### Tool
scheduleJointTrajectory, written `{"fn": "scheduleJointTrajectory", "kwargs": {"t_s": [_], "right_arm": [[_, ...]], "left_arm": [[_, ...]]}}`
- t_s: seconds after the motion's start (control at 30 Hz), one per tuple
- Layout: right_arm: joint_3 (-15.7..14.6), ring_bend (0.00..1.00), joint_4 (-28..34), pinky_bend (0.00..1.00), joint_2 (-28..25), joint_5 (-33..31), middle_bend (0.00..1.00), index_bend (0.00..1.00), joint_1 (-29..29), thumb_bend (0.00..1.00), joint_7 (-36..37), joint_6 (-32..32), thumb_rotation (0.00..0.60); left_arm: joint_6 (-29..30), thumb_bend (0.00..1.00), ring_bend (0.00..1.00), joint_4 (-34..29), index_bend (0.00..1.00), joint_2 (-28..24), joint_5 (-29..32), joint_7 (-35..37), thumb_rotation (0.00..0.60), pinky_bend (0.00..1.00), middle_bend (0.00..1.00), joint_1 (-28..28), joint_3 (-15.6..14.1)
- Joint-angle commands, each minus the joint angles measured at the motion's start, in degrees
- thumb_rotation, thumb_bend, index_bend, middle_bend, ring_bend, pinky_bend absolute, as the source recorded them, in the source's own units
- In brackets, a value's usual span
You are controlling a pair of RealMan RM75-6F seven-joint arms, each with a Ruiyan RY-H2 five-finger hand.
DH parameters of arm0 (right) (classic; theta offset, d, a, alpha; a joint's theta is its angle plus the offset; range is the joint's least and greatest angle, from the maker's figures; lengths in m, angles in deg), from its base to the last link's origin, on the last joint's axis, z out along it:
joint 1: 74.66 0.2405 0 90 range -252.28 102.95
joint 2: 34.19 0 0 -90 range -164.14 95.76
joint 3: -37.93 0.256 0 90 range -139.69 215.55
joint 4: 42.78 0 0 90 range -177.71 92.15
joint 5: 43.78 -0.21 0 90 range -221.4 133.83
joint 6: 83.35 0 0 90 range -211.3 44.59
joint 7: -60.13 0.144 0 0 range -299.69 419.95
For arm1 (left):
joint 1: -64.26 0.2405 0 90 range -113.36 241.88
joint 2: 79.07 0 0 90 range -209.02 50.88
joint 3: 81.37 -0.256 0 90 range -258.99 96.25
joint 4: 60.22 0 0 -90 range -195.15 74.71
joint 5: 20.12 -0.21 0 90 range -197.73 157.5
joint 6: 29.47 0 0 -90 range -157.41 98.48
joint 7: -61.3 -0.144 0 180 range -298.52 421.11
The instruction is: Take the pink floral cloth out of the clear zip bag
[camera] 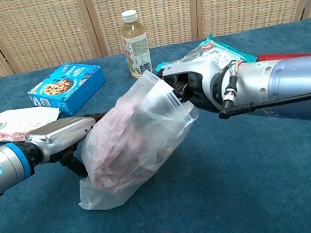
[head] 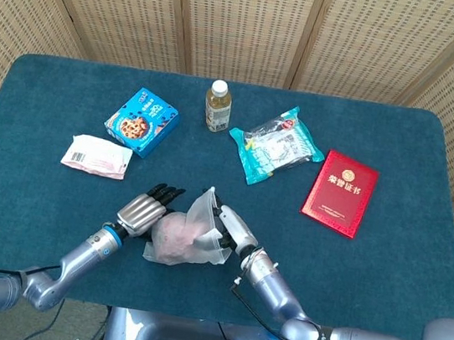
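The clear zip bag [head: 186, 238] [camera: 138, 140] stands tilted on the blue table, its mouth up and to the right. The pink floral cloth [head: 174, 232] [camera: 118, 141] is bunched inside it. My right hand [head: 229, 228] [camera: 194, 88] grips the bag's open rim. My left hand [head: 146, 208] [camera: 63, 136] lies against the bag's left side with its fingers stretched out and apart and the thumb hanging below. Its fingertips are hidden behind the bag in the chest view. It grips nothing that I can see.
At the back stand a blue cookie box [head: 142, 121], a drink bottle [head: 217, 105] and a teal snack pack [head: 277, 147]. A red booklet [head: 341, 192] lies on the right and a pink-white packet [head: 95, 155] on the left.
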Motion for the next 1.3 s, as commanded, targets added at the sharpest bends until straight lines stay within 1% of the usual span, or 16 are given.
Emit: {"fn": "scheduleJointTrajectory", "kwargs": {"t_s": [0.03, 0.2, 0.57, 0.7, 0.93, 1.13, 1.3], "right_arm": [[0.2, 0.0, 0.0, 0.0, 0.0, -0.2, 0.0, 0.89, -0.1, 0.91, -0.1, 0.2, 0.6], [0.2, 0.0, 0.1, 0.0, 0.0, -0.4, 0.0, 0.89, -0.2, 0.91, -0.3, 0.4, 0.6], [0.4, 0.0, 0.3, 0.0, -0.3, -0.5, 0.0, 0.89, -0.4, 0.91, -0.5, 0.3, 0.6], [1.1, 0.0, 0.9, 0.0, -1.4, 0.1, 0.0, 0.89, -1.0, 0.91, 0.0, 0.7, 0.6], [2.7, 0.0, 1.8, 0.0, -4.1, 0.3, 0.0, 0.89, -1.9, 0.91, 0.7, 1.3, 0.6], [3.7, 0.0, 2.7, 0.0, -6.6, -0.1, 0.0, 0.89, -2.5, 0.91, 1.1, 1.5, 0.6], [4.4, 0.0, 3.0, 0.0, -9.0, -0.1, 0.0, 0.89, -3.3, 0.91, 1.7, 1.7, 0.6]], "left_arm": [[0.3, 0.4, 0.0, 0.5, 0.6, 0.1, 0.6, -0.6, 0.6, 0.0, 0.0, 0.5, -0.2], [1.0, 0.42, 0.0, 0.6, 0.71, 0.3, 0.6, -0.9, 0.6, 0.0, 0.0, 0.8, -0.2], [2.1, 0.42, 0.0, 0.1, 0.75, -0.2, 0.6, -0.8, 0.6, 0.0, 0.0, 1.1, 0.2], [3.2, 0.42, 0.0, -0.7, 0.77, -2.7, 1.2, -1.6, 0.6, 0.0, 0.0, 1.7, 0.6], [4.8, 0.43, 0.0, -2.0, 0.77, -7.2, 4.3, -2.3, 0.6, 0.0, 0.0, 3.2, 2.3], [5.8, 0.43, 0.0, -1.7, 0.77, -11.0, 5.1, -0.3, 0.6, 0.0, 0.0, 4.3, 3.1], [6.5, 0.43, 0.0, 0.5, 0.77, -14.0, 5.6, 2.2, 0.6, 0.0, 0.0, 5.6, 3.6]]}}
